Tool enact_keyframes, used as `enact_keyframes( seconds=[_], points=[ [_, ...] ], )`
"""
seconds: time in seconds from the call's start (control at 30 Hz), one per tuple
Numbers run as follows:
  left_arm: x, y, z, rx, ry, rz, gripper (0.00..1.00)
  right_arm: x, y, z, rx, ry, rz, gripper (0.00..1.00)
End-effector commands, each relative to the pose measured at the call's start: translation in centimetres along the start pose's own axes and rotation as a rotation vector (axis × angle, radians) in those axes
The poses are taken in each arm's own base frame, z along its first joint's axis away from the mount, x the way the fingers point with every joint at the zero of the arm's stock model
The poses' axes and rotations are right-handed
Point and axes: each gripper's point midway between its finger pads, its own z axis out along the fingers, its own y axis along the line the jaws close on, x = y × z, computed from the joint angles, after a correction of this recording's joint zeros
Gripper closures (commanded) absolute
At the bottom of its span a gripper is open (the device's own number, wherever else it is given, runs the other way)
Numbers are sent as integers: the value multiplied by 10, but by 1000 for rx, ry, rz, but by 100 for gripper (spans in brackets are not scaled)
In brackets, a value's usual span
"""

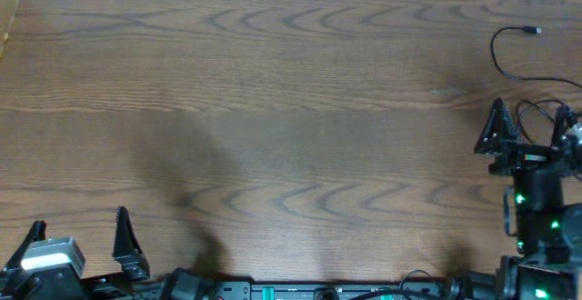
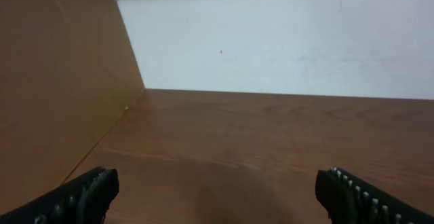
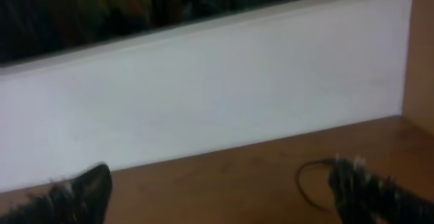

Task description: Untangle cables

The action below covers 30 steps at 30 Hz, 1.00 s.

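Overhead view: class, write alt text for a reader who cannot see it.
A thin black cable with a small plug end curls at the far right of a brown wood-grain table, just beyond the right gripper, which is open. The left gripper, also open, sits at the near left edge.

The cable lies on the table in the far right corner. Its plug end points toward the right edge, and its run curves back toward the right edge, where more loops lie just beside the right gripper. That gripper sits at the right edge, about midway along it. The left gripper sits at the near left corner, well apart from the cable. A wall stands behind the far edge, and a side panel stands along the left edge.
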Motion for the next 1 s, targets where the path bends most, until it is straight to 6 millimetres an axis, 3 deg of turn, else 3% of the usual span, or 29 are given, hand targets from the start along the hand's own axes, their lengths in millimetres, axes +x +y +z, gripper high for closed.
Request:
enact_keyframes(
  seconds=[0.0, 0.13, 0.3, 0.63, 0.97],
  points=[
    [-2, 4, -3, -13, -13, -19, 2, 14, 10, -1, -79, -73, 14, 1],
    [-2, 4, -3, -13, -13, -19, 2, 25, 14, -4, -139, -192, -6, 1],
    [-3, 4, -3, -13, -13, -20, 2, 50, 9, -7, -142, -210, -22, 1],
    [-2, 3, -3, -12, -13, -20, 2, 92, -1, -4, -106, -85, -119, 1],
    [-3, 4, -3, -12, -13, -20, 2, 132, -11, -4, -81, 51, -97, 1]
  ],
)
